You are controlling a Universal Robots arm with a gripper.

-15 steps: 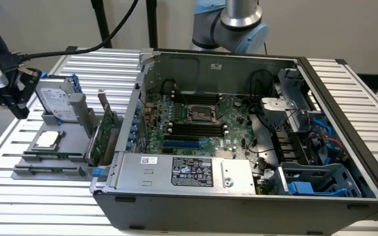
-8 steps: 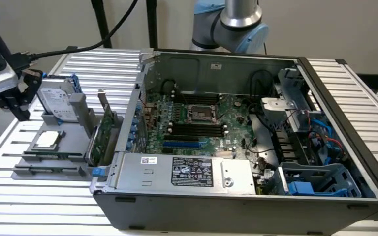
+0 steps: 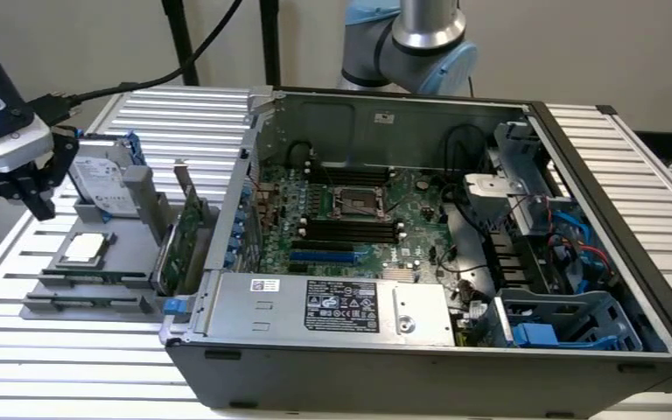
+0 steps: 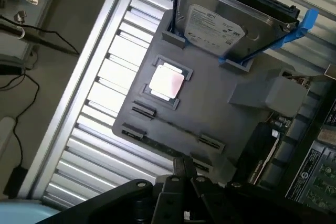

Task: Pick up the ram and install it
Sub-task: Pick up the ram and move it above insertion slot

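Observation:
A grey holder (image 3: 62, 308) (image 4: 220, 103) sits on the slatted table, on the exterior view's left of the open computer case (image 3: 430, 359). The ram appears as a thin dark strip standing on edge in the holder's slot (image 4: 176, 128) (image 3: 88, 280), between small clips. My gripper (image 3: 36, 203) (image 4: 184, 174) hangs above the holder's end on the exterior view's far left, apart from it, with nothing visibly in it. In the case, the motherboard's black memory slots (image 3: 342, 229) lie behind and in front of the processor socket (image 3: 353, 203).
The holder also carries a square silver processor (image 3: 85, 249) (image 4: 167, 81), a hard drive in a blue frame (image 3: 105, 182) (image 4: 220, 22) and an upright green expansion card (image 3: 185, 241). Cables and a drive cage (image 3: 570, 319) crowd the case's right side. Another arm's base (image 3: 412, 44) stands behind the case.

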